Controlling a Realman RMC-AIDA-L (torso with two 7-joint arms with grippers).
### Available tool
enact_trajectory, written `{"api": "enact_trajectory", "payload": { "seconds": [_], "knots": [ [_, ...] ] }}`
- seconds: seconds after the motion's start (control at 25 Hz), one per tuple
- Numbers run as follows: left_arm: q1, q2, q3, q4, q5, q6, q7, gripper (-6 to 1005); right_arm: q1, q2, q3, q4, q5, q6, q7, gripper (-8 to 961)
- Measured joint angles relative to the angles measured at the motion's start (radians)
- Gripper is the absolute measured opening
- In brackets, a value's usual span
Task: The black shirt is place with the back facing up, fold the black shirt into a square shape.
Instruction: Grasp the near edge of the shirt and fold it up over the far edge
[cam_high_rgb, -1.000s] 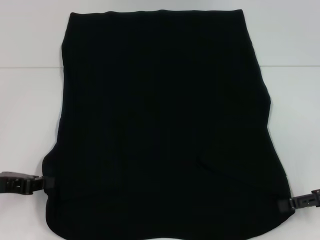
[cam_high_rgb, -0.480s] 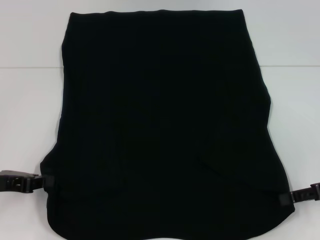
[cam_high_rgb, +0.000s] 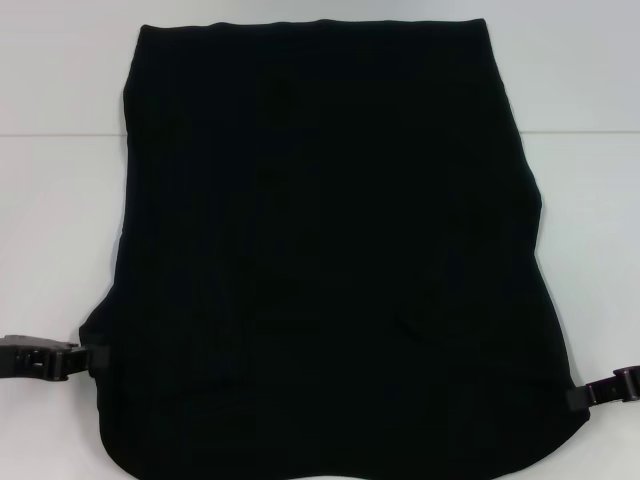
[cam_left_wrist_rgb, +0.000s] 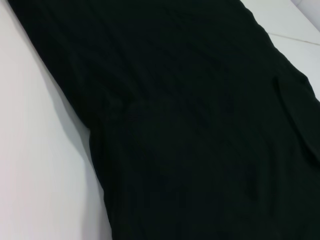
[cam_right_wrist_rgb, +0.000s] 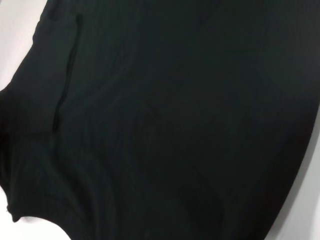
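Flat on the white table (cam_high_rgb: 60, 230), the black shirt (cam_high_rgb: 325, 250) lies spread wide, its sleeves folded in on top of the body. At its near left edge the left gripper (cam_high_rgb: 92, 358) touches the cloth; the right gripper (cam_high_rgb: 578, 397) meets the near right edge. Whether either pinches fabric cannot be told.

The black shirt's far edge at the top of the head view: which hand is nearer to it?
Left, slightly. The left hand meets the black shirt at its left side edge; the right hand sits lower, at the right side edge.
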Motion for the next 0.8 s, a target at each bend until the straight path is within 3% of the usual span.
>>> {"api": "enact_trajectory", "payload": {
  "seconds": [0.12,0.44,0.8],
  "knots": [
    [-0.002,0.000,-0.003,-0.001,0.000,-0.001,0.002,-1,0.000,0.002,0.000,0.000,-0.001,0.002,0.000,104],
    [0.003,0.002,-0.012,-0.011,-0.032,0.013,-0.009,5,-0.016,0.010,0.029,0.000,0.006,0.006,-0.052,43],
    [0.042,0.003,-0.072,-0.012,-0.048,0.147,-0.030,11,-0.107,-0.007,0.156,-0.009,0.008,-0.054,-0.188,43]
  ]
}}
